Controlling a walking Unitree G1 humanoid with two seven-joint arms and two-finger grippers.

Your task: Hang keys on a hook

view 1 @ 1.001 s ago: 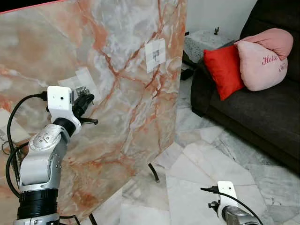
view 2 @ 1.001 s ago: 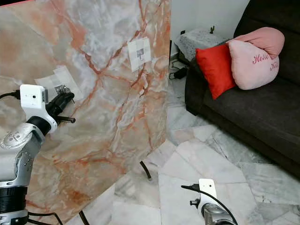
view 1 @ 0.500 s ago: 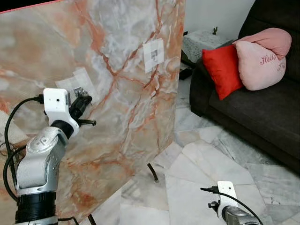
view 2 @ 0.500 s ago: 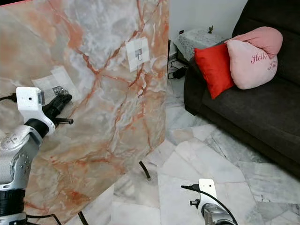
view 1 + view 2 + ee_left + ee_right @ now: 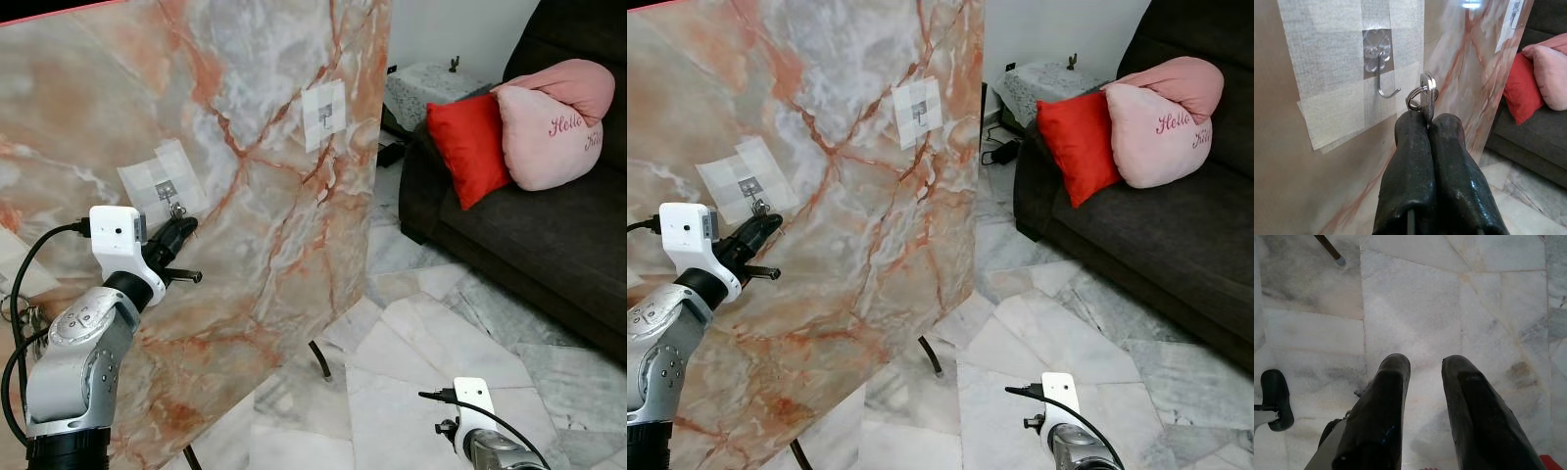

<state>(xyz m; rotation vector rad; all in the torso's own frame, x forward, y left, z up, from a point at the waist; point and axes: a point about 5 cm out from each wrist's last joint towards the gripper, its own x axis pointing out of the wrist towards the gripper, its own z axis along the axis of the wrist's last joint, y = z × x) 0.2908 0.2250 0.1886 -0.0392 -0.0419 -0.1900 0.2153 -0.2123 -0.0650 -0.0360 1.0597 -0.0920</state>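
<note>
We faced the marble panel [image 5: 255, 147]. Just below its taped hook [image 5: 1382, 73], our left tool [image 5: 1428, 122] pinched the keys [image 5: 1422, 95], which seemed light, stiff and slippery; the ring was free. Our right tool [image 5: 1422, 369] hung spread.

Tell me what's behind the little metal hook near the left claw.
Behind the hook is its clear flower-shaped pad, stuck on taped white paper on the marble board. What lies under the paper is covered.
</note>
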